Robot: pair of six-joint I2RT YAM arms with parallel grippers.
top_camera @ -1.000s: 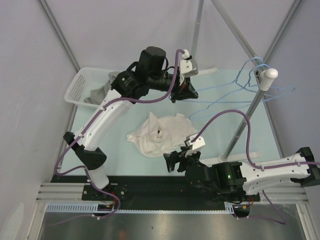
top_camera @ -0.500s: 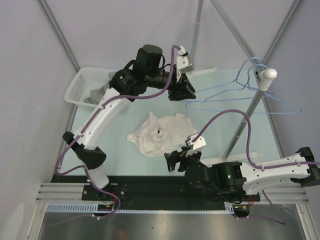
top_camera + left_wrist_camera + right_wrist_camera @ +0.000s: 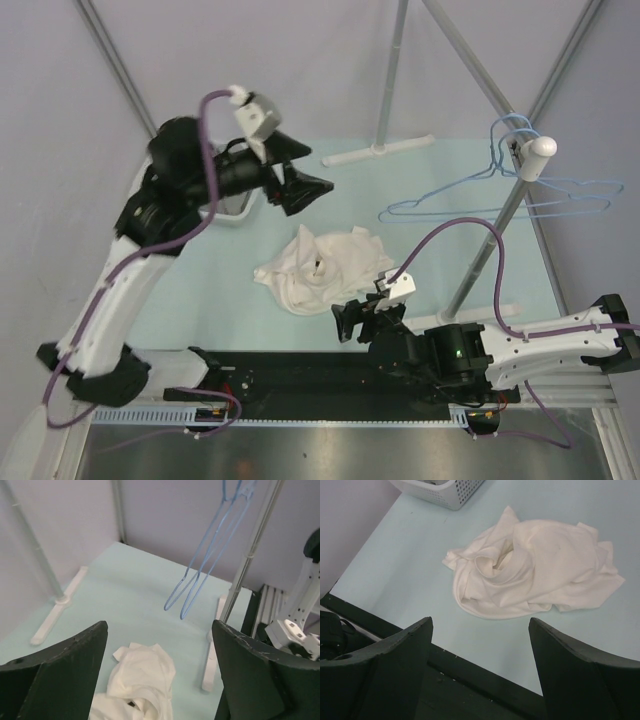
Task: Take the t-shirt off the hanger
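Hanging bare, the blue wire hanger (image 3: 470, 179) is noted; white t-shirt (image 3: 322, 265) is found crumpled on the counter (image 3: 200, 285). Left gripper (image 3: 318, 184) and right gripper (image 3: 347, 322) are spread, empty. Removal is judged complete.

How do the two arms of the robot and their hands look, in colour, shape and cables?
Both the left arm and the right arm have white shell links with black joints. A purple cable runs along each. A small pale block sits at each wrist. The left hand and right hand each have two broad dark fingers. A green light glows on the right arm.
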